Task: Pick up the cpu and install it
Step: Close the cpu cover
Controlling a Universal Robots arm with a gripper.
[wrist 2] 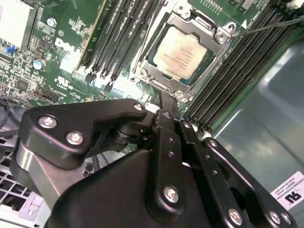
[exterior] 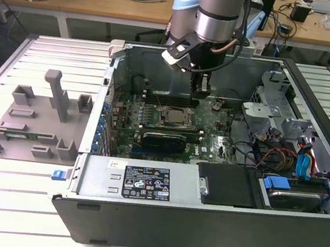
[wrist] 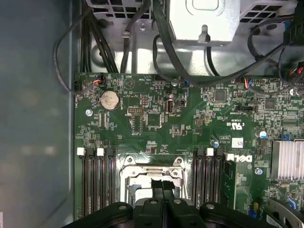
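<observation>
The cpu [exterior: 174,117] [wrist 2: 179,51] lies flat in the motherboard socket, its silver top showing inside the metal frame [wrist 2: 216,35]. My gripper [exterior: 202,92] hangs inside the open computer case, a little above the board and by the socket's edge on the drive-cage side. In both wrist views its two black fingers [wrist 2: 165,107] [wrist: 162,186] are pressed together with nothing between them. The first wrist view shows the socket frame [wrist: 151,170] partly covered by the gripper body.
Memory slots [wrist 2: 118,33] flank the socket. The case wall [exterior: 162,58] stands behind the gripper, a drive cage [exterior: 265,107] and cables [exterior: 283,155] to the exterior view's right, the power supply [exterior: 144,182] at the front. A grey fixture tray [exterior: 36,124] lies outside on the slatted table.
</observation>
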